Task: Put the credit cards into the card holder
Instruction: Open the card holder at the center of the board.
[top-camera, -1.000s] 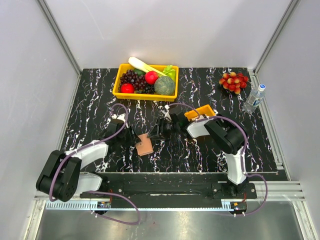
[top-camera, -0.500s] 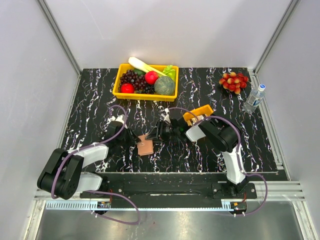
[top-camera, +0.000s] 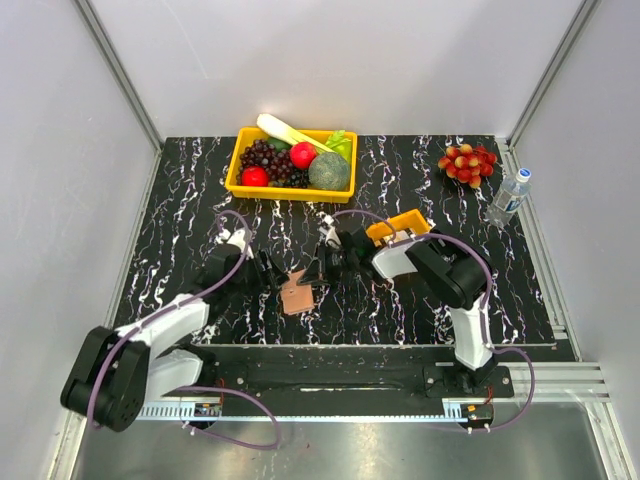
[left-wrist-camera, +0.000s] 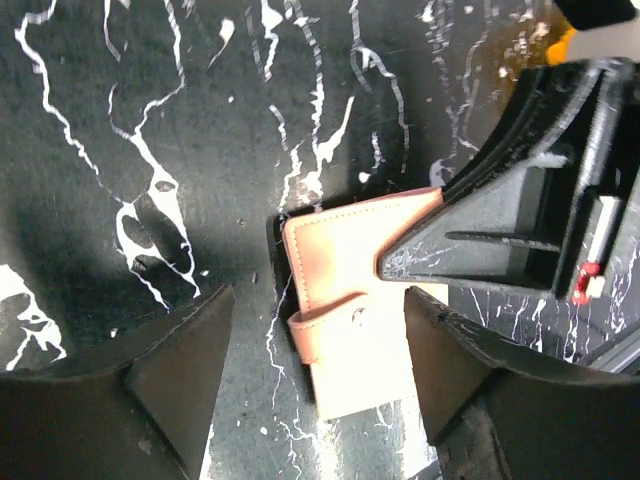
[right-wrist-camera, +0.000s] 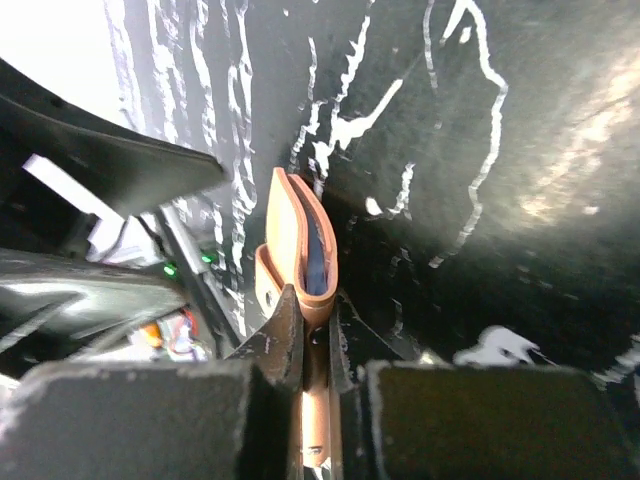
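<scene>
Holder (top-camera: 297, 294) lies at mid-table (top-camera: 180, 200), toward the near edge, between the two grippers. It is tan-pink and folded. In the left wrist view its snap tab (left-wrist-camera: 325, 318) wraps round the left edge.

Right gripper (right-wrist-camera: 312, 318): jaws pressed together on the holder, pinching one edge of it. In the right wrist view the holder is seen edge-on. The fold gapes slightly beyond the fingertips and shows a darker lining inside. From the left wrist view the right gripper's black finger covers the holder's upper right corner. Whether the holder rests fully on the table or is partly raised cannot be told.

Left gripper (top-camera: 270, 272): jaws spread wide, nothing between them. It sits just left of the holder, pointing at it. In its own camera the two fingers (left-wrist-camera: 180, 370) frame the holder from either side without touching it.

Other items noted:
- A yellow bin (top-camera: 290, 194) of fruit and vegetables stands at the back of the table.
- An orange tray (top-camera: 400, 222) stands just behind the right arm's wrist.
- A bunch of red fruit (top-camera: 467, 162) lies at the back right.
- A water bottle (top-camera: 509, 197) stands at the right edge, near the fruit.
</scene>
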